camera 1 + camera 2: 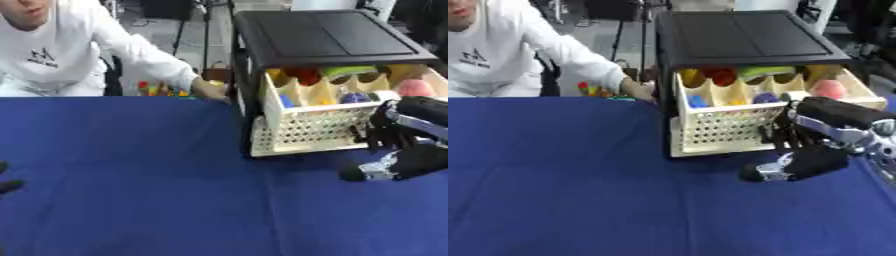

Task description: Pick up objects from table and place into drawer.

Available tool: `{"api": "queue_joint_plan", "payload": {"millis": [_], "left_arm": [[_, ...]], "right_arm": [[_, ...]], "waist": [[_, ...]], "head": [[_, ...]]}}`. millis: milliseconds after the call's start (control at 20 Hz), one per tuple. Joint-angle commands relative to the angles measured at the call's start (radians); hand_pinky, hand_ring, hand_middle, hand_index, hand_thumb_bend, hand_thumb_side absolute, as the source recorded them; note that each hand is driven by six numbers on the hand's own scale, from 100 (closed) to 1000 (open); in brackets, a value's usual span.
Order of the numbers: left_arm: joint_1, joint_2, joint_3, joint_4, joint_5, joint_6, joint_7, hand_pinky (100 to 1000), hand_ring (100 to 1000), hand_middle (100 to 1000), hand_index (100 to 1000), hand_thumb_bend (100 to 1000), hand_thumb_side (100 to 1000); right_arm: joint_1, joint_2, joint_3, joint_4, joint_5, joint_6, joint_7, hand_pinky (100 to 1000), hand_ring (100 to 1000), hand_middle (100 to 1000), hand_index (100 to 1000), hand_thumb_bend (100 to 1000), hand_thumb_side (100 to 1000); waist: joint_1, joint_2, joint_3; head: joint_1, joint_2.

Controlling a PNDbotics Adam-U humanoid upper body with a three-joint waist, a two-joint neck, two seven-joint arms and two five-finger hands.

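Above the blue cloth (pixel 157 190), the right hand (pixel 798 162) hovers open and empty beside the open drawer (pixel 728 125).

Right hand (pixel 798 162): black casing, silver joints; left hand (pixel 7 184) black.

The tabletop (pixel 131 190) is covered in a plain deep blue cloth. The cabinet (pixel 745 35) on it is black, and its drawer (pixel 728 127) is cream with a lattice of small holes across the front. Inside the drawer sit patches of red (pixel 721 75), green (pixel 765 71), yellow (pixel 691 77), blue (pixel 697 101), purple (pixel 765 98) and pink (pixel 830 89). The right hand (pixel 798 162) is black with silver parts. At the far edge, a person's sleeve (pixel 144 52) is white, and small red, yellow and green things (pixel 157 90) lie beside it.
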State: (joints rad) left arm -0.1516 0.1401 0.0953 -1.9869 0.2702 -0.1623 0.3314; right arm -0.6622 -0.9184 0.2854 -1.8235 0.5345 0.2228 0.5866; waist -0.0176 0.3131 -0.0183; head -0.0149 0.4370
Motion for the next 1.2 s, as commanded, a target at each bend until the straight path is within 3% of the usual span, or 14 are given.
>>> {"api": "queue_joint_plan", "payload": {"millis": [50, 1200], "left_arm": [[-0.013, 0.004, -0.001, -0.013, -0.007, -0.001, -0.005, 564, 686, 739, 899, 588, 1000], [-0.02, -0.006, -0.007, -0.013, -0.015, 0.007, -0.016, 566, 685, 739, 899, 585, 1000]], "right_arm": [[0.019, -0.031, 0.002, 0.001, 0.002, 0.005, -0.008, 344, 780, 976, 968, 833, 853], [-0.047, 0.004, 0.016, 0.045, 0.006, 0.005, -0.028, 348, 785, 979, 976, 849, 855]], "waist": [[0.001, -0.005, 0.005], [-0.008, 0.022, 0.035]], "head": [[-0.007, -0.015], [-0.033, -0.038]]}}
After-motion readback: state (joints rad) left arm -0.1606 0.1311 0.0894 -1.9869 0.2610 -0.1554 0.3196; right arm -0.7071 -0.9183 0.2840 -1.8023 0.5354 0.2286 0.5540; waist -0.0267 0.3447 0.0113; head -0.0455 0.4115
